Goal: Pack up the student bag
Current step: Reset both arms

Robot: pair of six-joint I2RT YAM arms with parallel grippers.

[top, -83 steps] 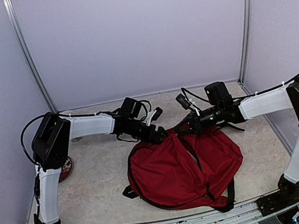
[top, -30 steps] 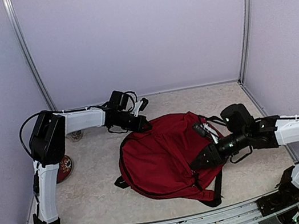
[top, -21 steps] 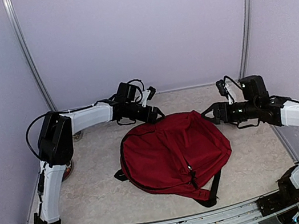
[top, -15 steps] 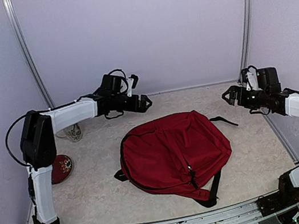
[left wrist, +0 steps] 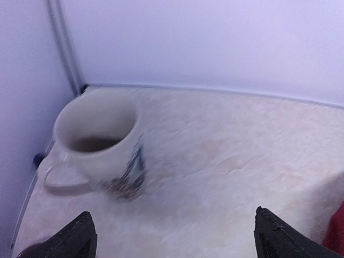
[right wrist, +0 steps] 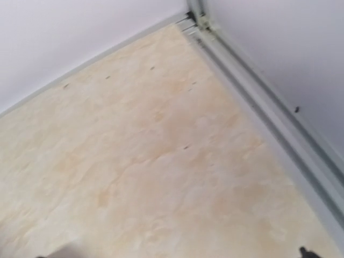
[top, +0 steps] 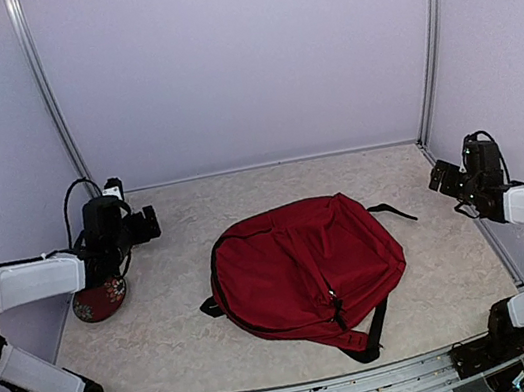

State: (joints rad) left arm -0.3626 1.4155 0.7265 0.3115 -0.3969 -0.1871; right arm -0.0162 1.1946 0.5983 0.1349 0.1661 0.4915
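both arms are off the bag, and the left has swung out to the table edge since half a second ago; the bag itself hasn't shifted. left gripper (top: 148,223) now sits out by the left wall, right gripper (top: 438,175) by the right wall.

student bag (top: 306,269) lies flat mid-table (top: 183,322), well apart from both grippers. black straps trail out at its far right and near edge. no grey lining shows, so the mouth looks shut or folded over, though i can't tell how far the zip is run.

left jaws are spread wide in the left wrist view, with only bare table between the tips and nothing held. right jaws: only a dark tip shows at the corner of the right wrist view. they look spread and empty, nothing gripped.

a whitish mug (left wrist: 97,145) stands upright in the far left corner, ahead and to the left of the left gripper. a red dish (top: 98,301) sits under the left forearm.

my read: this is a reset before fetching an item, probably the mug, with no item visibly packed yet. to do it well:
- swing the left wrist left so the mug is centred between the fingers
- keep the jaws wide and take the mug by its wall, not the handle
- get the right gripper to open the bag mouth first, so the mug has somewhere to go
- keep the forearm off the dish
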